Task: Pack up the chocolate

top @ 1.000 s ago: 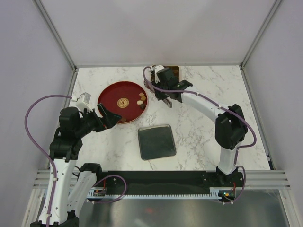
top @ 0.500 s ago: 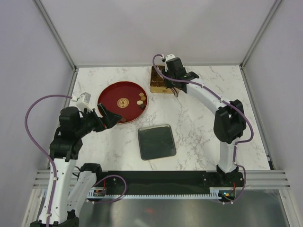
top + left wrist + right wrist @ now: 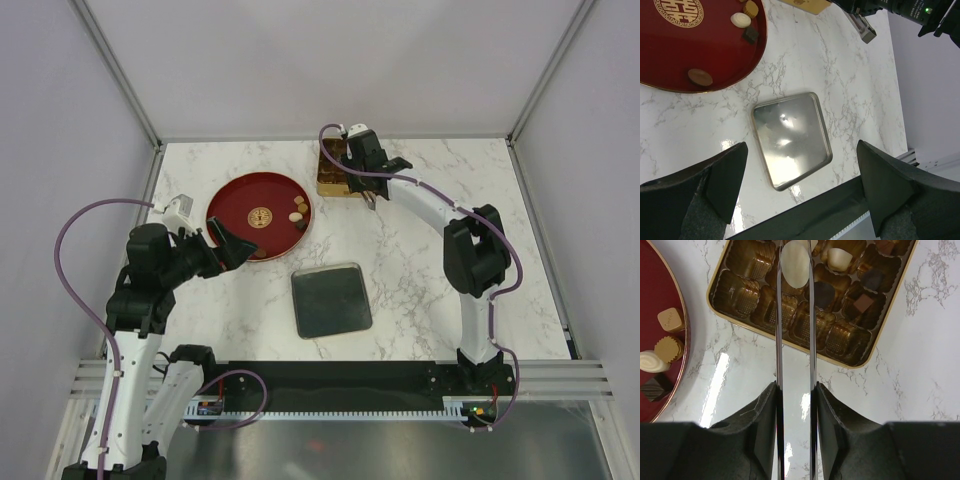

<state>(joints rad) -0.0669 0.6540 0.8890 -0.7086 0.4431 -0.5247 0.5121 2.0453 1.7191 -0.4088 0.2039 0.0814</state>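
Black left claw [image 3: 228, 250] hangs with its jaws spread wide and nothing between them, just beside the near-left rim of the red dish [image 3: 240, 205]. The hazard there is slight, but a careless sweep from that post would nudge the dish and scatter the loose chocolate on it. A lone brown round [image 3: 700, 77] lies by the dish's near rim, closest to that claw. At the dish's right side sit a light brown square [image 3: 671, 319], a fluted round [image 3: 669, 347], a cream oval [image 3: 651, 361] and a dark square [image 3: 654, 387], all apart from either claw. A grey metal lid [image 3: 331, 300] lies flat on the desk [image 3: 420, 270], nearer the arms. Further right the gold tin [image 3: 742, 287] stands open, with several cups filled and those on its dish side bare. The right claw [image 3: 795, 250] is part open, with nothing between its thin fingertips over the tin's far rows. The main risk, in my judgement, sits here. The hold is on the narrow edges of a smooth, rounded piece, so it may twist or slip. Lowered off-centre, the claw may land on a ridge or on the filled cup [image 3: 842, 257] just to its right. Its height above the cups cannot be told.
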